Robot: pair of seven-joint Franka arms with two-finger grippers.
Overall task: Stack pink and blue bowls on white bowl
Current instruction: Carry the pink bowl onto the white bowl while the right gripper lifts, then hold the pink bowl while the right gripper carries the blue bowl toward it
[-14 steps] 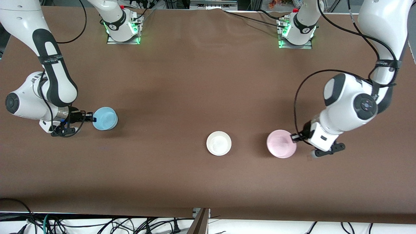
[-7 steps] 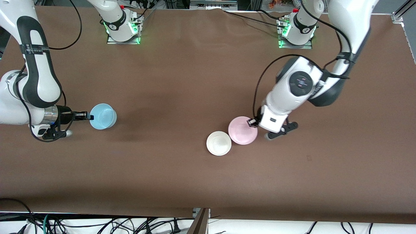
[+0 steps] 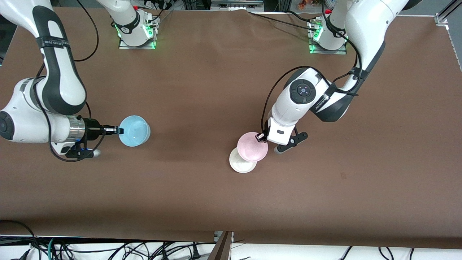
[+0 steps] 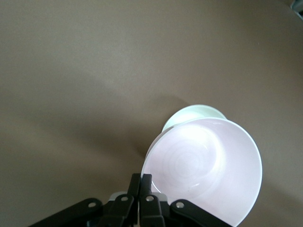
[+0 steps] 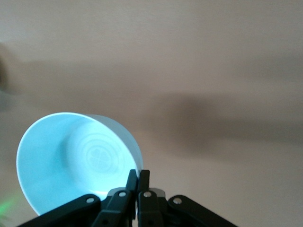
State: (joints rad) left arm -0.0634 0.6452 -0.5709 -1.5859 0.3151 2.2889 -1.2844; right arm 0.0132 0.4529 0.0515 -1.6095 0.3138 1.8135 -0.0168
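Front view: I see pink bowl (image 3: 252, 146) in air, overlapping white bowl (image 3: 242, 164) on table (image 3: 202, 90), not seated in it. Left gripper (image 3: 259, 137) clamped on pink rim. Blue bowl (image 3: 134, 130) off toward right arm's end, right gripper (image 3: 117, 130) pinching its rim. Left wrist view: white bowl (image 4: 194, 115) peeks out under pink bowl (image 4: 204, 168).

The pink bowl (image 3: 252, 151) overhangs the white bowl (image 3: 241, 164), blocking access from above; bare desk (image 3: 202, 187) surrounds the white bowl elsewhere.
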